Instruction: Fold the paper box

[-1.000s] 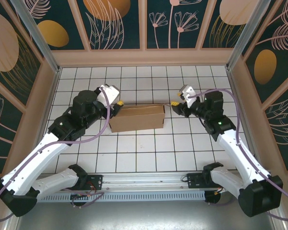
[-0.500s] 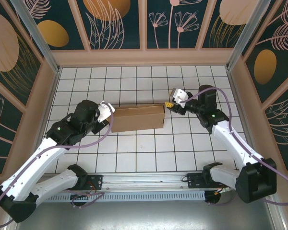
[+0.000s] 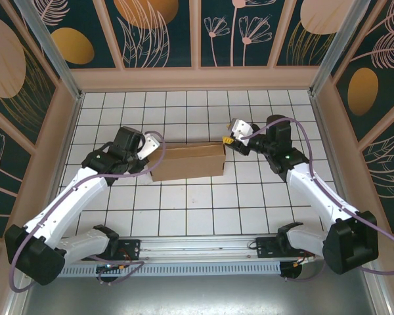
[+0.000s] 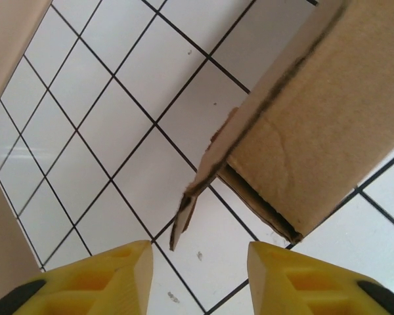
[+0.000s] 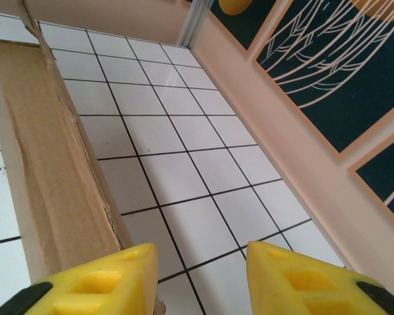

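The paper box (image 3: 187, 161) lies close to the middle of the tiled table (image 3: 203, 216), a shade toward 12 o'clock, long axis running 9 to 3. It is already shaped as a shallow carton. The left gripper (image 3: 149, 146) is at its 9 o'clock end and the right gripper (image 3: 228, 140) at its 3 o'clock end by the far corner; I cannot tell whether either is touching. In both wrist views the yellow fingers stand apart with nothing between them, so neither pincer grips anything. In the left wrist view, a loose end flap (image 4: 197, 190) with a ragged edge juts out of the box end, toward the fingers. My main worry is that a finger going in from here catches that flap's edge and crumples it or folds it outward instead of tucking it. Second risk: the tile looks slick, so a push from one end alone would likely slide or yaw the box. Third: the cardboard wall in the right wrist view is already creased, and squeezing from both ends could buckle it.
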Controlling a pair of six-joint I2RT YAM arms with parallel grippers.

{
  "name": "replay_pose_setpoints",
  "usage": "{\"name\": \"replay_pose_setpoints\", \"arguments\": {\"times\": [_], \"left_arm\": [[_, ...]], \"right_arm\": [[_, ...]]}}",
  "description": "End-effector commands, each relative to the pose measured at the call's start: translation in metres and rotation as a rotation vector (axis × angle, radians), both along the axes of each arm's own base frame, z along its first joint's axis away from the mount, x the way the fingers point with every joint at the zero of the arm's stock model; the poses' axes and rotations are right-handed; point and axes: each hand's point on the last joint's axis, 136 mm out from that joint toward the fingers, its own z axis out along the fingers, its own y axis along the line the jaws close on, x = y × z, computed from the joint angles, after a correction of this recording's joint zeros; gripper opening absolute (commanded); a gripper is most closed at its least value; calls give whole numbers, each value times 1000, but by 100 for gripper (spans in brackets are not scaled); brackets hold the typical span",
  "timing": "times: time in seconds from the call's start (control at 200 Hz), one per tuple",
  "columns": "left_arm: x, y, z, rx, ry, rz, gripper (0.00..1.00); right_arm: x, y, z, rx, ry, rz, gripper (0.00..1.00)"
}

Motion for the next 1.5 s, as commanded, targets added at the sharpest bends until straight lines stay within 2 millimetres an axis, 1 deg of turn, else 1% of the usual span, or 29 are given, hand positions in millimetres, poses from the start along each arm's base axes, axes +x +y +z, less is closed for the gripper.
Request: {"name": "replay_pose_setpoints", "arguments": {"times": [0.0, 0.05, 0.135, 0.2, 0.27, 0.345, 0.495, 0.545, 0.611, 0.696, 0.766, 0.856, 0.906, 0.991, 1.091, 1.326, 1.491], "left_arm": [[8, -7, 9, -54, -23, -3, 37], [6, -9, 7, -54, -12, -14, 34], [5, -8, 4, -50, -5, -20, 26], [4, -7, 1, -46, -3, -19, 22], [4, -3, -4, -29, -8, -5, 21], [8, -2, -2, -35, -21, 6, 18], [14, -11, -2, -80, -14, 7, 14], [15, -13, -1, -87, -10, 5, 13], [17, -15, 3, -98, -16, 2, 12], [18, -18, 7, -111, -25, -4, 10], [18, -18, 5, -108, -25, -7, 9], [18, -19, 2, -112, -22, -7, 8], [19, -21, 2, -124, -18, -8, 8], [22, -30, 10, -168, -21, -24, 7], [26, -40, 16, -208, -11, -44, 6], [38, -67, 13, -297, 54, -72, 6], [45, -72, 16, -318, 42, -80, 8]], "right_arm": [[6, 0, 20, 25, -43, -29, 40], [5, 0, 18, 23, -39, -27, 40], [5, -2, 11, 5, -33, -27, 39], [3, -3, 6, -3, -25, -22, 39], [1, -3, 1, 3, -6, -10, 39], [-4, -2, -4, 9, 20, 15, 40], [-9, 0, -11, 19, 70, 40, 42], [-12, -1, -13, 14, 80, 45, 44], [-14, -2, -13, 14, 84, 45, 46], [-18, -4, -11, 28, 95, 56, 46], [-20, -5, -12, 28, 106, 61, 46], [-20, -8, -20, 7, 112, 45, 46], [-18, -9, -18, 18, 109, 35, 47], [-17, -11, -12, 46, 116, 38, 47], [-14, -12, -10, 41, 126, 39, 48], [-8, -16, -6, 30, 176, 38, 46], [-9, -24, 3, 46, 194, 23, 46]]}}
